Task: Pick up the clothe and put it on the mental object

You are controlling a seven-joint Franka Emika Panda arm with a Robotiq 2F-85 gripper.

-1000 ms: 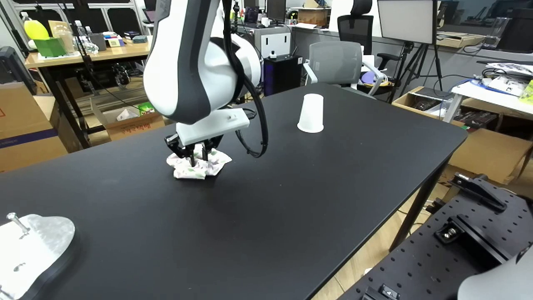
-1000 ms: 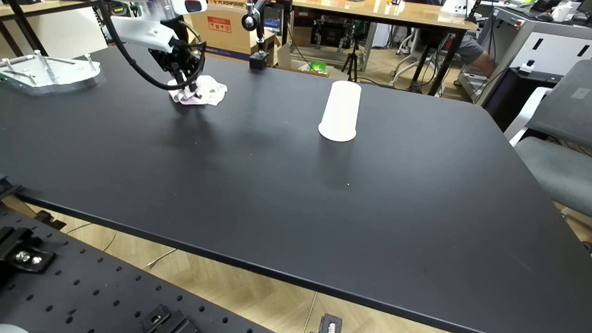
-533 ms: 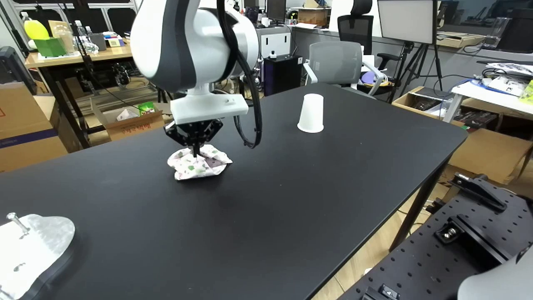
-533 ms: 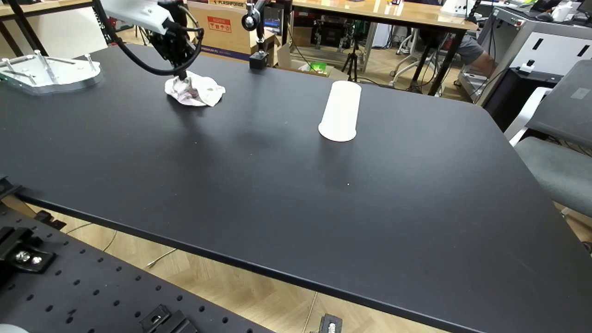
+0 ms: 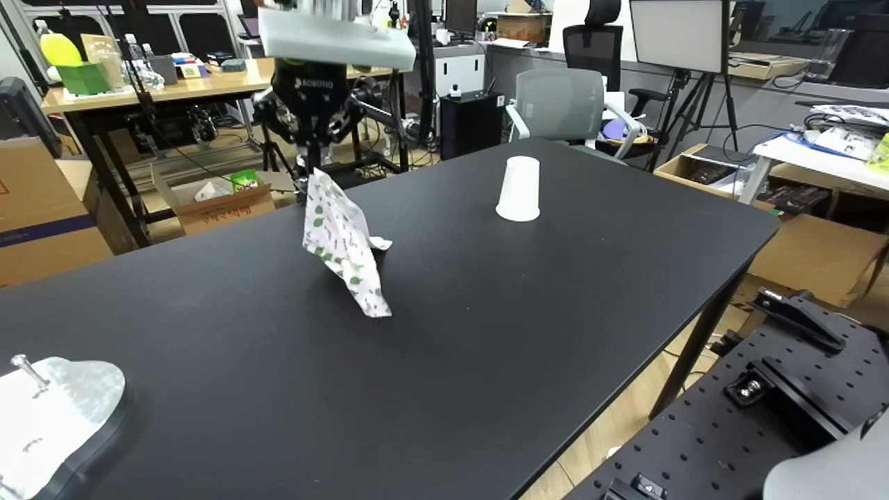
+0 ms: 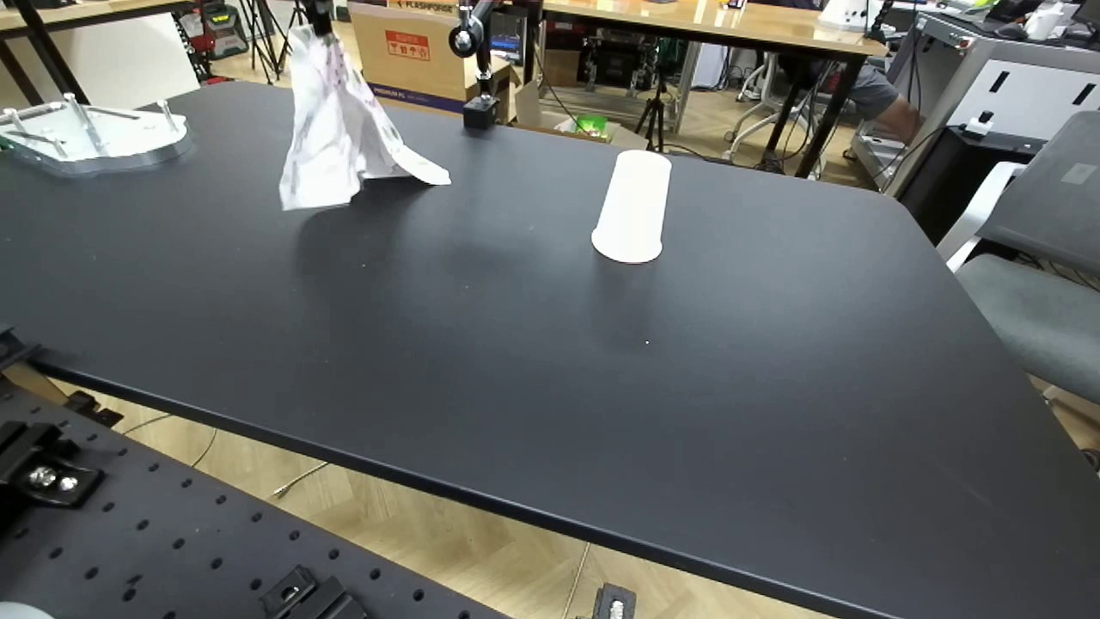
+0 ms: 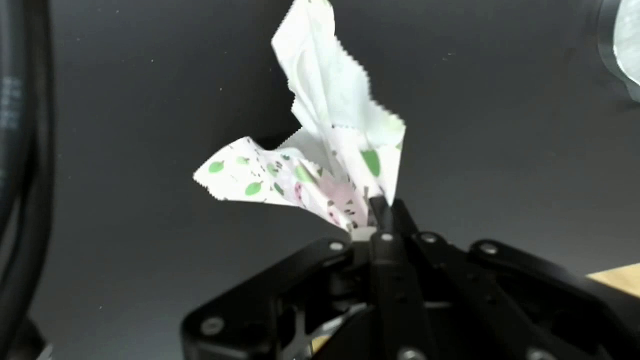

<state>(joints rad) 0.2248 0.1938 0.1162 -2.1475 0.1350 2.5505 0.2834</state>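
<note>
The cloth is white with green leaves and pink prints. It hangs from my gripper in both exterior views (image 5: 340,239) (image 6: 326,129) and fans out below the jaws in the wrist view (image 7: 325,110). My gripper (image 5: 312,161) is shut on its upper part, above the black table; the fingertips (image 7: 380,212) pinch the fabric. I cannot tell whether the lowest corners touch the table. The metal object is a silver, curved plate with upright pegs (image 5: 83,392), also in an exterior view (image 6: 94,137). Its edge shows at the wrist view's right border (image 7: 629,45), apart from the cloth.
A white cup (image 5: 519,189) stands upside down on the black table (image 5: 430,389), also in an exterior view (image 6: 634,206). A small black stand (image 6: 479,112) is at the table's edge. A perforated board with brackets (image 5: 736,410) lies beside the table.
My gripper has gone from open around the cloth to shut on it and has risen. The cloth has gone from lying crumpled on the table to hanging stretched from the fingers.
</note>
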